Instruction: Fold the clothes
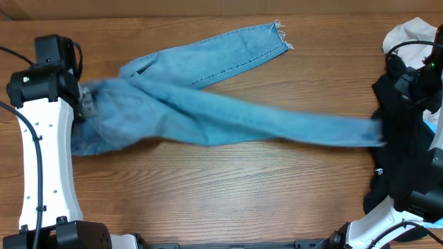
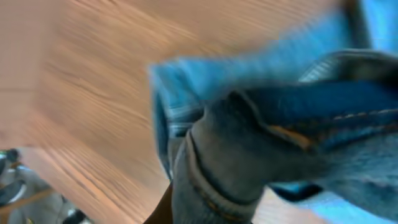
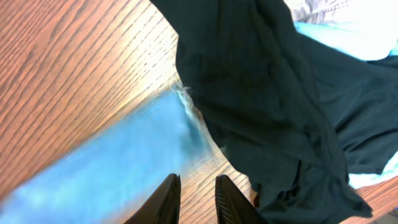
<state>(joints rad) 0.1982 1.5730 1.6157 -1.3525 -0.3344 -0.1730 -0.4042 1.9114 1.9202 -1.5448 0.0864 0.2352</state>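
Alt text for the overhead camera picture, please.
A pair of light blue denim jeans stretches across a brown wooden table, one leg angled toward the far edge, the other reaching a black garment at right. The white left arm meets the waistband.

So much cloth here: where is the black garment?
Overhead, the black fabric garment lies heaped at the right edge of the wooden table, beside a leg end of the light blue denim jeans.

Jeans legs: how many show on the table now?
2 on the jeans: the upper leg angles toward the far edge, hem frayed; the lower leg stretches right to the black garment.
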